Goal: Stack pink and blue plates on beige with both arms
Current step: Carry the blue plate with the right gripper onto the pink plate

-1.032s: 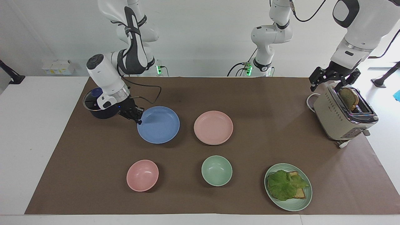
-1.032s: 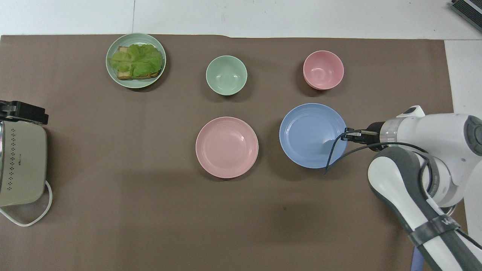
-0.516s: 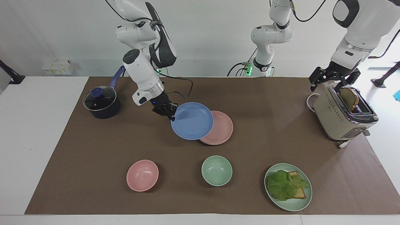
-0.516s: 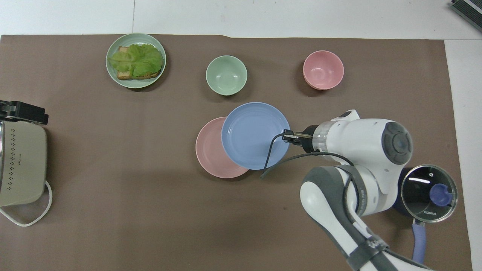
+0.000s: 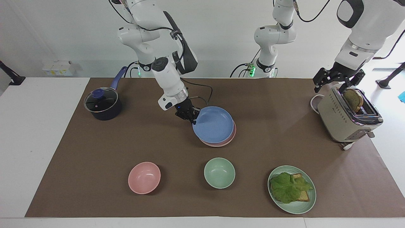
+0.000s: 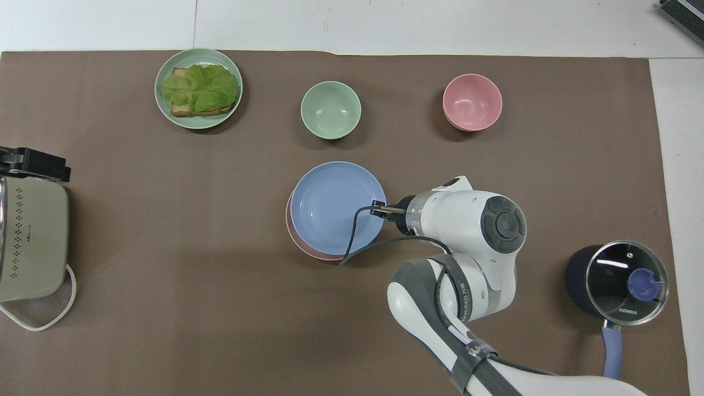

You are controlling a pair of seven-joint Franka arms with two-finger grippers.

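Note:
The blue plate [image 5: 215,126] [image 6: 330,206] hangs by its rim from my right gripper [image 5: 193,119] [image 6: 378,209], which is shut on the edge toward the right arm's end of the table. It sits almost squarely over the pink plate [image 5: 221,144] [image 6: 301,246], of which only a thin crescent of rim shows. I cannot tell whether the two plates touch. The beige plate is hidden. My left gripper [image 5: 339,84] [image 6: 33,165] waits open over the toaster, holding nothing.
The beige toaster [image 5: 346,118] with a bread slice stands at the left arm's end. A dark lidded pot [image 5: 102,104] stands at the right arm's end. Farther from the robots are a pink bowl [image 5: 144,177], a green bowl [image 5: 219,173] and a green plate [image 5: 308,202] with lettuce on toast.
My right gripper has lifted the blue plate off the mat and carried it toward the left arm's end, until it covers the pink plate. The left arm has not moved.

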